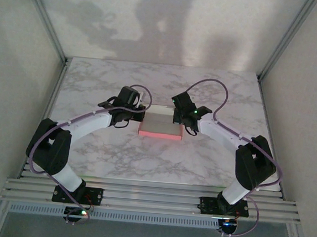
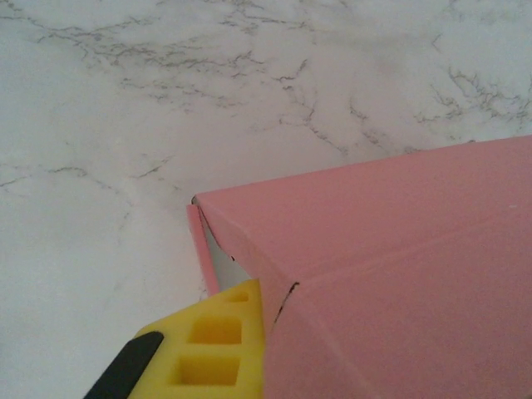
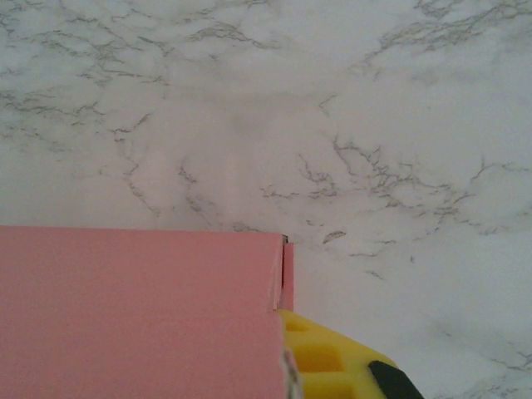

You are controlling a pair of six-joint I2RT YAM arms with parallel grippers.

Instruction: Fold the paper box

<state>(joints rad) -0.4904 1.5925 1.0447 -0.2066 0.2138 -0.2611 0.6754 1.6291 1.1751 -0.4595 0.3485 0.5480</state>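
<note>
Box: a small, flat, pink rectangular paper box (image 1: pixel 160 127) of thin cardboard, held mid-frame in the top view between the two arm tips.
Closer looks: it takes up the lower right of the left wrist view (image 2: pixel 391 274) and the lower left of the right wrist view (image 3: pixel 133 307).
Handling: I'd judge it light and easily dented. It looks stiff only along its creases, and smooth enough to slide on the tabletop.
Where to hold: I'd go for the short ends, squeezed toward each other, or a flap edge (a push mid-panel would probably buckle it).
Contents: the box looks open. A sliver of white interior shows at the corner gap in the left wrist view, and the inside looks empty in the top view.
Left gripper (image 1: pixel 141 116): jaws closed, with its yellow ribbed finger pad (image 2: pixel 216 349) touching the box's end. I can't tell whether it nips a flap.
Right gripper (image 1: pixel 180 122): jaws closed too, with its yellow pad (image 3: pixel 328 357) against the opposite end.
Table: a white marble-patterned tabletop (image 1: pixel 116 153), with the box held tilted above it.
</note>
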